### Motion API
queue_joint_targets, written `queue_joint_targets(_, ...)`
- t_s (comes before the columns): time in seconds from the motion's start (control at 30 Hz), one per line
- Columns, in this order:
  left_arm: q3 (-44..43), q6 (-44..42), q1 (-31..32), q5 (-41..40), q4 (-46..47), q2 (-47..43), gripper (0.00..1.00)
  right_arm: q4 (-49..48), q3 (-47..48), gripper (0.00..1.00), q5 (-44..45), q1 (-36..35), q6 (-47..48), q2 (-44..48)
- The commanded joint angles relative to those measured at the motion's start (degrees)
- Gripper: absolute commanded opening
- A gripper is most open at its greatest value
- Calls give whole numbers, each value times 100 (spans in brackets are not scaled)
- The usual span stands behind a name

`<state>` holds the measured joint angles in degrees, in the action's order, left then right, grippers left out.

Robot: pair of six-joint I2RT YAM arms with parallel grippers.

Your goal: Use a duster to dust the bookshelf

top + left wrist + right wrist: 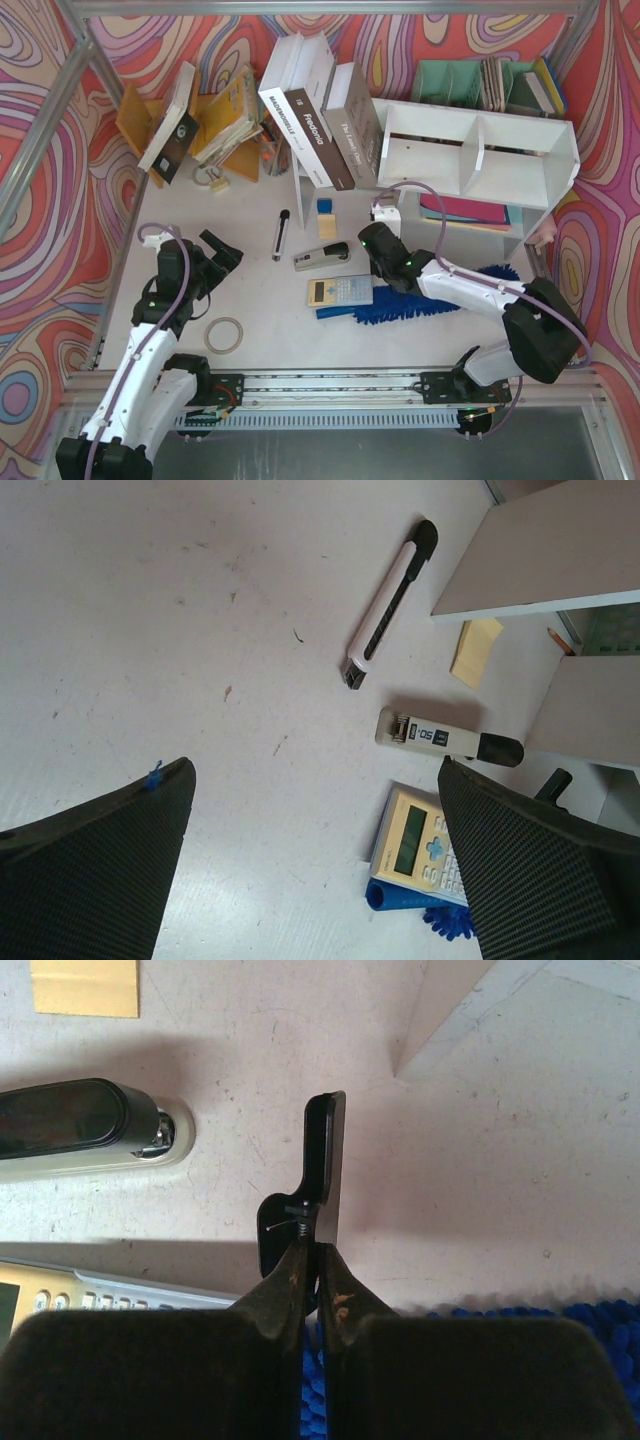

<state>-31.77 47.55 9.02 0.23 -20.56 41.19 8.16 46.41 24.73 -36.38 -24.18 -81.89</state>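
Two arms reach over the table (250,290) in the top view. The duster (385,305) lies flat at front right. Its long axis runs left to right, tilted a little, with the handle end at the left and the fluffy head stretching right toward the bookshelf (520,150). The bookshelf stands at the right rear. The right arm lies across the duster's middle. A calculator (340,291) sits at the handle end, touching or overlapping it. A stapler (322,257) is just beyond, and a box cutter (282,235) is farther left. The right gripper (375,235) hangs near the shelf's foot. The left gripper (218,250) is well apart on the left, beyond a tape ring (224,335).

From the left wrist, the left gripper (315,780) is spread wide with nothing between its fingers. Ahead lie the box cutter (390,605), the stapler (445,738), the calculator (415,840) and the blue handle end of the duster (400,898). A yellow sticky note (475,652) lies beyond the stapler.

From the right wrist, the right gripper (325,1120) has its fingers pressed together, clasping a small black clip-like object. Blue bristles of the duster (600,1320) show below and to the right. The stapler (80,1130) and the calculator (60,1290) are on the left.
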Motion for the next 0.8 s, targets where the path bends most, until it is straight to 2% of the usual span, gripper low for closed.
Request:
queue_joint_targets(0.0, 66, 44, 12, 66, -26, 35, 98, -184, 62, 20, 6, -27, 37, -27)
queue_joint_targets(0.03, 61, 49, 12, 73, -28, 52, 98, -169, 70, 24, 1, -30, 14, -10)
queue_joint_targets(0.07, 57, 57, 12, 88, -27, 67, 98, -136, 89, 36, 4, -32, -28, 7)
queue_joint_targets(0.13, 29, 63, 17, 148, -42, 119, 97, -2, 136, 53, -8, -34, -126, 58)
queue_joint_targets(0.2, -16, 37, 29, 244, -30, 176, 97, 132, 169, 61, -68, -31, -232, 134)
queue_joint_targets(0.4, -107, 59, 444, 270, 81, 347, 97, 577, 166, 62, -530, -30, -764, 587)
queue_joint_targets(0.6, -194, 272, 1704, -322, 505, 921, 97, 475, -286, 61, -1282, -27, -1488, 1012)
queue_joint_targets(0.77, -296, 417, 2561, -540, 1100, 1623, 97, 352, -469, 62, -1648, -27, -1642, 1041)
